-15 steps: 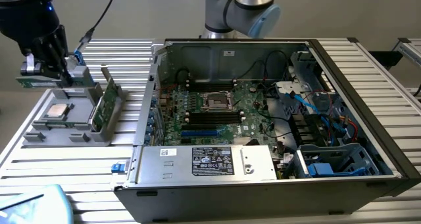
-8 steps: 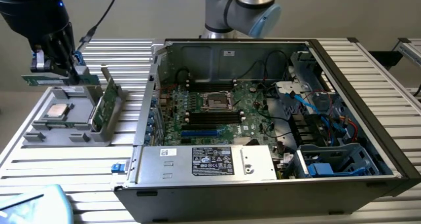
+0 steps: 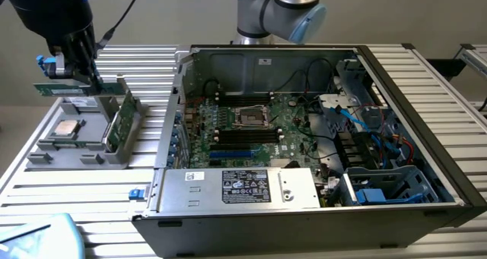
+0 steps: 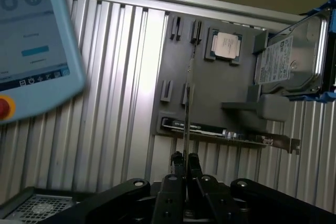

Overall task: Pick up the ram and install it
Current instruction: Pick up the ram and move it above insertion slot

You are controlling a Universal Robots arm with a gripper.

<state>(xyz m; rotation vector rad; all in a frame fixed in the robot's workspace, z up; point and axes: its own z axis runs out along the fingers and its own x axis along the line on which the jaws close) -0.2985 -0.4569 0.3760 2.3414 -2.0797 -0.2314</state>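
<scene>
Green ram point(image 3: 53, 89) pinched edge-on btwn gripper point(image 3: 90, 88) fingers, above tray point(image 3: 45, 150), exterior view's left. Risk: thin hold, ram twists/slips.

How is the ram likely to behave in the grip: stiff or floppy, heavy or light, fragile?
Probably stiff: the ram sticks out straight on both sides of the gripper without sagging. Likely light: the wrist view shows it very thin edge-on. Perhaps fragile: such a thin board may not bear bending.
</scene>
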